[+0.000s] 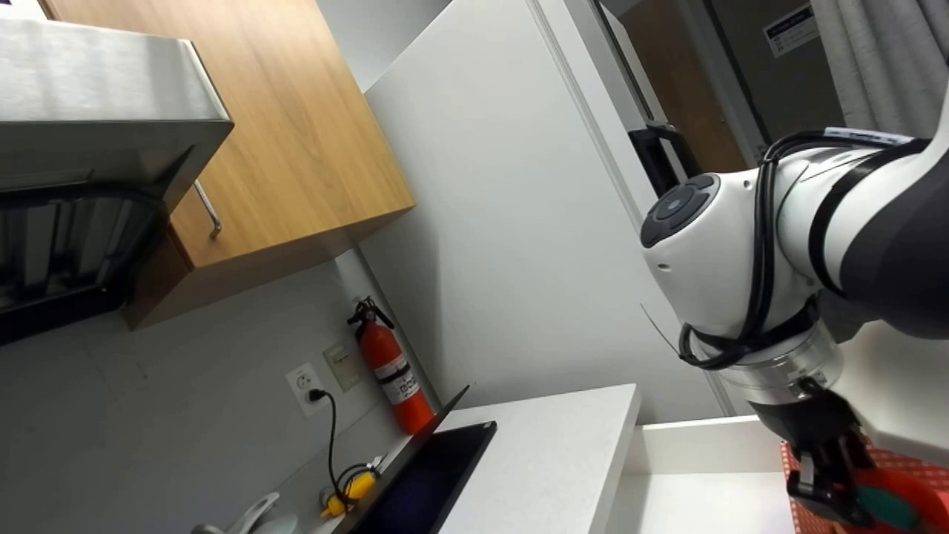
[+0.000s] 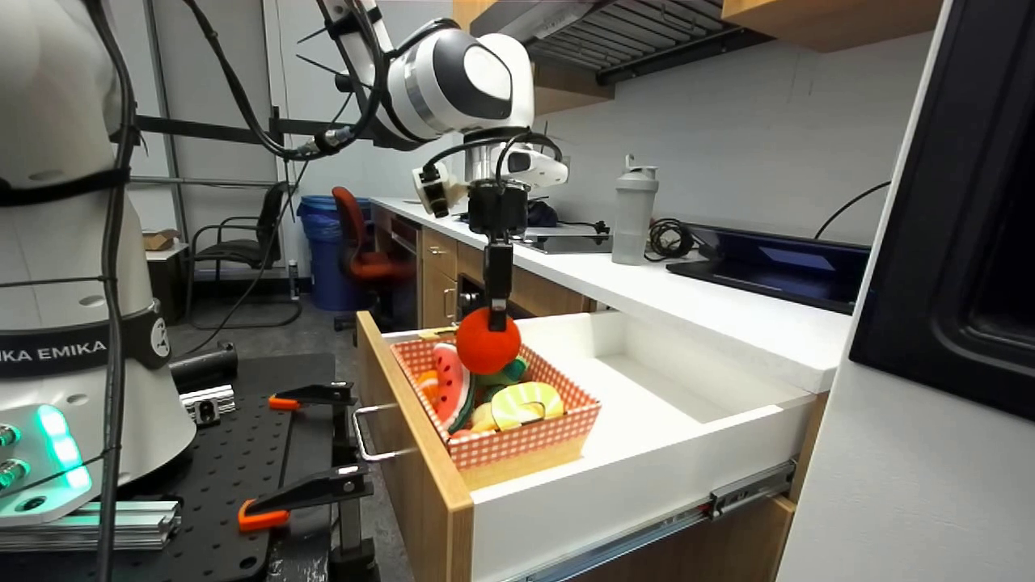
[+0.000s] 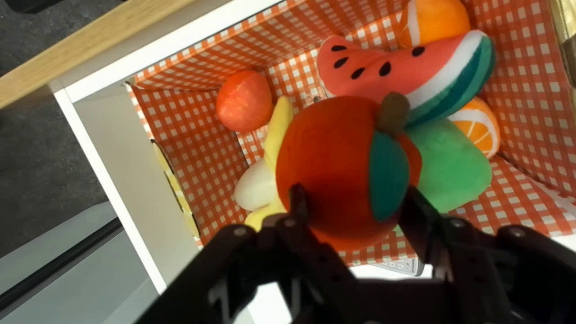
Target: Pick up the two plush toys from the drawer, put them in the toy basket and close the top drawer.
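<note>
My gripper point(image 3: 354, 192) is opening around a round red-orange plush toy point(image 3: 333, 148) with a teal leaf and brown stem. In an exterior view the toy point(image 2: 485, 343) hangs from the fingers point(image 2: 497, 317) over the toy basket point(image 2: 534, 443). The basket, red-and-white checked, stands inside the open white top drawer point(image 2: 647, 477), at its front. In the wrist view the basket point(image 3: 531, 58) holds several plush toys: a watermelon slice point(image 3: 382, 74), a green one point(image 3: 454, 166), a peach-coloured one point(image 3: 245, 101), yellow pieces and orange slices. Which is the second plush toy, I cannot tell.
The drawer has a metal handle point(image 2: 368, 436) on its wooden front. A grey remote-like device point(image 3: 402, 265) lies beside the basket. The white counter point(image 2: 728, 315) above bears a bottle point(image 2: 633, 214) and a laptop point(image 2: 768, 267). Black clamps point(image 2: 311, 489) stand near the drawer front.
</note>
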Motion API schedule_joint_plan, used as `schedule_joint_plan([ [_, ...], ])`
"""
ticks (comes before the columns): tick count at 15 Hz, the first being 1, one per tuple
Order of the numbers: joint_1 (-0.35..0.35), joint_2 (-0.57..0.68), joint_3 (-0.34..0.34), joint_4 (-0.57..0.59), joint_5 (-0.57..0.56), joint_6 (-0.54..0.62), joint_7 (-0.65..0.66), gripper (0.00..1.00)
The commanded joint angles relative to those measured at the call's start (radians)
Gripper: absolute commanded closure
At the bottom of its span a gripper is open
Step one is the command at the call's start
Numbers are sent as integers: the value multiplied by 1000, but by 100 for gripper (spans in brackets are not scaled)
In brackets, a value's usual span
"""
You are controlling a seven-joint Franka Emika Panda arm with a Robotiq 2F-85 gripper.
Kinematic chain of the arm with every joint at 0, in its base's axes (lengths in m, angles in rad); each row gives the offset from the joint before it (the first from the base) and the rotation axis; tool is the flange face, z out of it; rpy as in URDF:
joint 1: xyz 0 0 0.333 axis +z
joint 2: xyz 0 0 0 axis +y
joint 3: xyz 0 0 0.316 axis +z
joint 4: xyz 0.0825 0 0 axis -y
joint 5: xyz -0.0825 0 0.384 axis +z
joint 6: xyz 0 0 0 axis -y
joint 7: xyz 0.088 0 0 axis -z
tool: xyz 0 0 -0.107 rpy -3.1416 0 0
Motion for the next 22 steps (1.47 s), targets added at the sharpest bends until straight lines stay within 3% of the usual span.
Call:
schedule_joint_plan([
  [1, -27, -57, 21, -33, 17, -10, 0, 14],
  [3, -32, -81, 22, -45, 18, -13, 4, 1],
  [7, -40, -148, 32, -87, 38, -15, 5, 0],
  [13, -26, -251, 78, -181, 171, -35, -12, 0],
  [14, -24, -214, 92, -129, 194, -55, -11, 5],
  [15, -22, -225, 104, -138, 211, -56, -5, 26],
  [17, -21, -235, 127, -133, 232, -65, 8, 31],
  [22, -9, -240, 163, -125, 287, -120, -2, 70],
])
